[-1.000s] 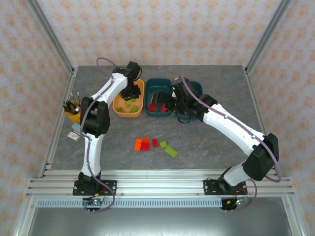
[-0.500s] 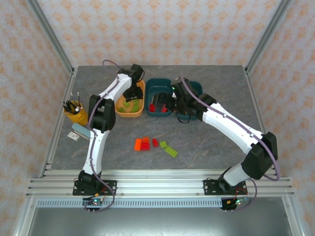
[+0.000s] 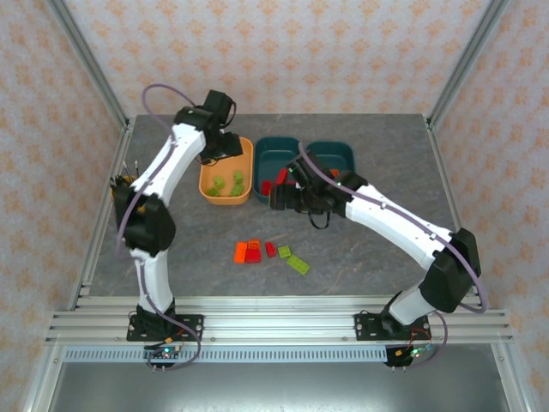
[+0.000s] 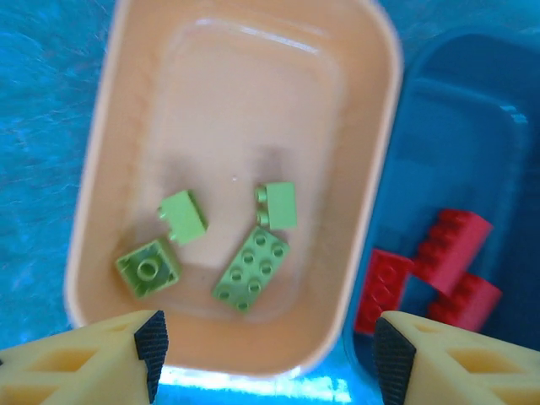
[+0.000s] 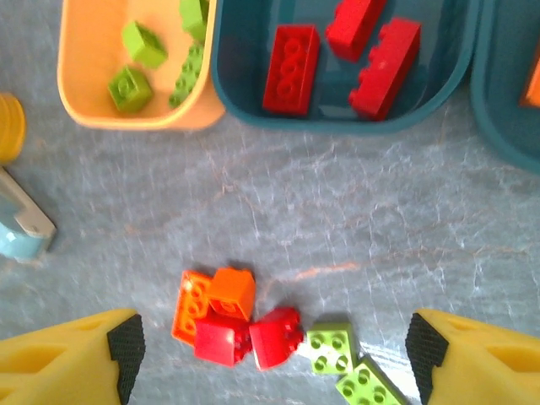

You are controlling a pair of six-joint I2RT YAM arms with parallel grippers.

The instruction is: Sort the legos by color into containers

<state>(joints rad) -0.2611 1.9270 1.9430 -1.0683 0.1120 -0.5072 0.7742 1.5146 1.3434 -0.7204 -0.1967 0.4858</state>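
Two orange legos (image 5: 232,293), two red ones (image 5: 221,339) and two lime green ones (image 5: 331,348) lie loose on the table, also seen from above as a small pile (image 3: 254,249). My right gripper (image 5: 272,354) hangs open short of them, with nothing between its fingers. The light orange tray (image 4: 93,194) holds several green bricks (image 4: 251,267). The middle teal tray (image 5: 337,122) holds three red bricks (image 5: 291,67). My left gripper (image 4: 268,350) is open and empty over the orange tray. The right teal tray (image 3: 330,150) shows an orange brick (image 5: 533,84).
The yellow cup of tools (image 5: 10,126) stands at the table's left, with a pale blue and white object (image 5: 21,232) in front of it. Aluminium frame posts edge the table. Bare grey tabletop lies between the trays and the loose bricks.
My right gripper has left the middle teal tray and moved forward toward the loose bricks. My left arm has risen over the orange tray.
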